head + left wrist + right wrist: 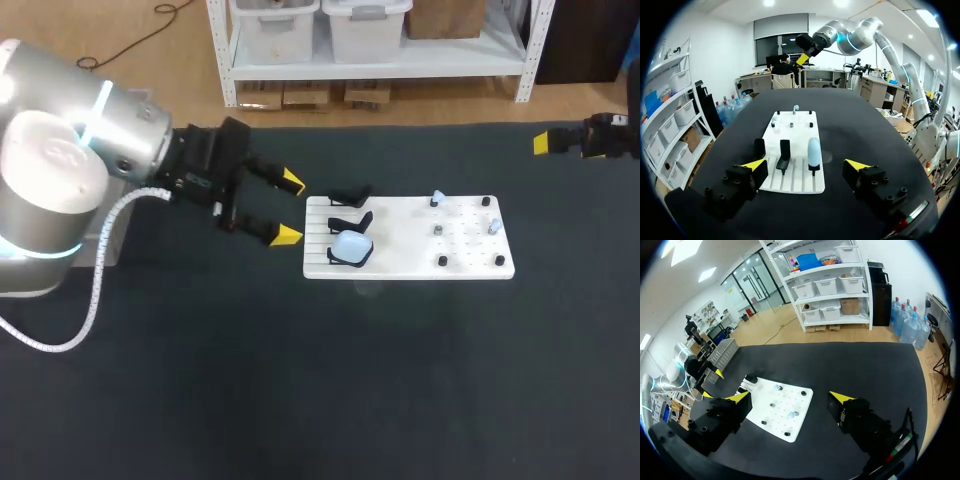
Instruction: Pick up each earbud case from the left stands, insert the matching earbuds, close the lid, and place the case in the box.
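Barely begun, I'd judge: the pale blue earbud case [351, 245] sits on its stand on the white board [400, 262], with the earbuds [437, 198] loose nearby. The left pincer [289, 208] hangs just beside the board, wide open and empty. The right pincer [790, 397], likewise open and empty, is well apart.

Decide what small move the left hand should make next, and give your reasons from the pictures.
Probably ease the left hand forward over the edge of the white board, toward the pale blue case. The hand is open and empty, just short of the board. The case sits on a black stand ahead of it, and the two other stands look empty.
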